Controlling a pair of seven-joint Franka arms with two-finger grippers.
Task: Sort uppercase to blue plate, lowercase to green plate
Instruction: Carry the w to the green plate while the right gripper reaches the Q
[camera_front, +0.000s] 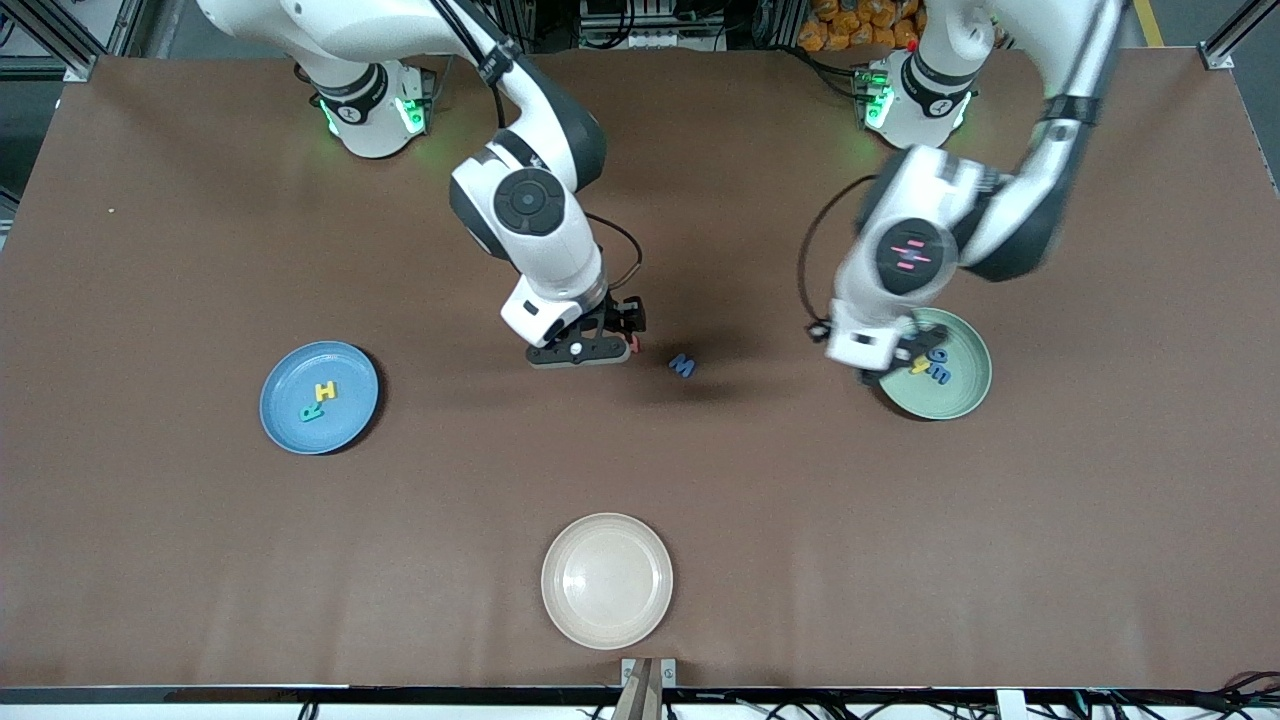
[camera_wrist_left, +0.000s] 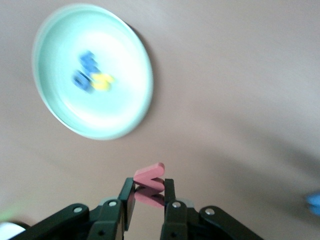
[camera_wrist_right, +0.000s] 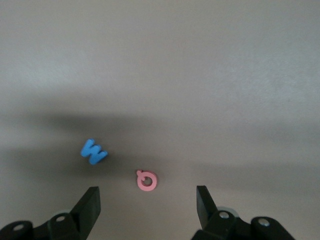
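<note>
My left gripper (camera_wrist_left: 149, 187) is shut on the small red w (camera_wrist_left: 150, 175), up in the air over the rim of the green plate (camera_front: 960, 395) (camera_wrist_left: 120, 110). On that plate lie a blue g (camera_front: 938, 355), a yellow h (camera_front: 920, 366) and a blue m (camera_front: 942, 375). At mid-table my right gripper (camera_wrist_right: 147, 205) (camera_front: 585, 352) hangs open over the red Q (camera_wrist_right: 147, 180), with nothing between its fingers. The blue W (camera_wrist_right: 93, 151) (camera_front: 682, 365) lies beside the Q on the table. The blue plate (camera_front: 300, 375) holds the yellow H (camera_front: 326, 391) and the teal R (camera_front: 311, 410).
A cream-beige plate (camera_front: 607, 580) with nothing on it sits near the table's front edge, nearer to the front camera than the Q and W. The brown tabletop (camera_front: 800, 520) spreads wide around all three plates.
</note>
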